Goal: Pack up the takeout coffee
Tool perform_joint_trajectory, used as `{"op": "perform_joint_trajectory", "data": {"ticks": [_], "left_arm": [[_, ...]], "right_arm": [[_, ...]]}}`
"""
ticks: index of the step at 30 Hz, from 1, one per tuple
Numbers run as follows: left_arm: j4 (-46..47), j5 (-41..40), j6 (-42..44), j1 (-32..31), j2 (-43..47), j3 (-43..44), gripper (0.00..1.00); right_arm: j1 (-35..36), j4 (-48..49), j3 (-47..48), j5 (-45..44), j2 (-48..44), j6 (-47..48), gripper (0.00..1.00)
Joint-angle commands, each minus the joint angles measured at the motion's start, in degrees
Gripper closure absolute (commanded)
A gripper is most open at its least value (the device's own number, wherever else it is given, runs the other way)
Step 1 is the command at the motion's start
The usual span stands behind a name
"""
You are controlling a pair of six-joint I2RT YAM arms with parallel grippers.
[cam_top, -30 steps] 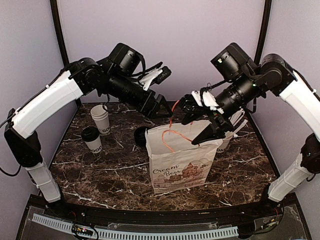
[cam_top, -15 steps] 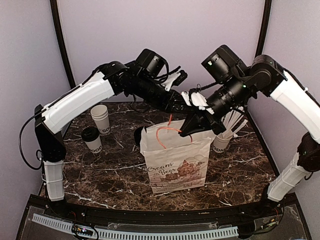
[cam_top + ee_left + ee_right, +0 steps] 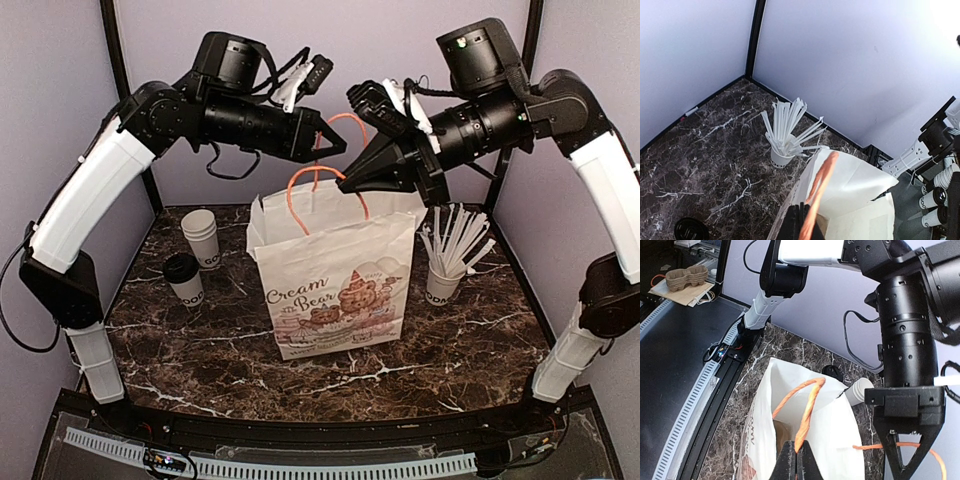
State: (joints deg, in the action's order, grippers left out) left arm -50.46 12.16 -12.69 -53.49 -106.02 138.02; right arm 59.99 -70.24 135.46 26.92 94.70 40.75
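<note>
The takeout coffee (image 3: 183, 277), a small white cup with a black lid, stands at the table's left, apart from both grippers; only its lid (image 3: 832, 372) shows in the right wrist view. The white paper bag (image 3: 335, 280) hangs upright at the centre by its orange handles. My left gripper (image 3: 330, 150) (image 3: 800, 225) is shut on the rear handle (image 3: 822, 182). My right gripper (image 3: 352, 180) (image 3: 796, 460) is shut on the front handle (image 3: 807, 410). The bag's mouth gapes, and something brown (image 3: 782, 432) shows inside.
Nested white cups (image 3: 202, 235) stand behind the coffee. A cup of white straws (image 3: 445, 265) stands right of the bag. A black round thing (image 3: 690, 229) lies on the marble behind the bag. Walls close the back and sides.
Both grippers have closed on the bag's handles and risen, pulling the handles up and apart. The bag has come up and shifted slightly left.
</note>
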Motion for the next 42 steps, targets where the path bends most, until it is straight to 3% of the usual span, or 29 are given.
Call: {"op": "perform_joint_trajectory", "data": {"ticks": [1,40,42], "left_arm": [[2.54,-3.19,1.43,0.65,3.41,1.87,1.0],[-0.89,-8.47,3.72,0.91,4.9,-1.93,1.0],[-0.98,-8.68,4.17,0.86,4.82,-2.22,0.92]], "right_arm": [[1.04,3.4,4.17,-0.97,2.11,-1.23,1.0],[2.79,4.99,2.87,-5.91,4.81,-0.59,1.0],[2.73,5.13,2.66,-6.43,4.95,-0.38,1.0]]}}
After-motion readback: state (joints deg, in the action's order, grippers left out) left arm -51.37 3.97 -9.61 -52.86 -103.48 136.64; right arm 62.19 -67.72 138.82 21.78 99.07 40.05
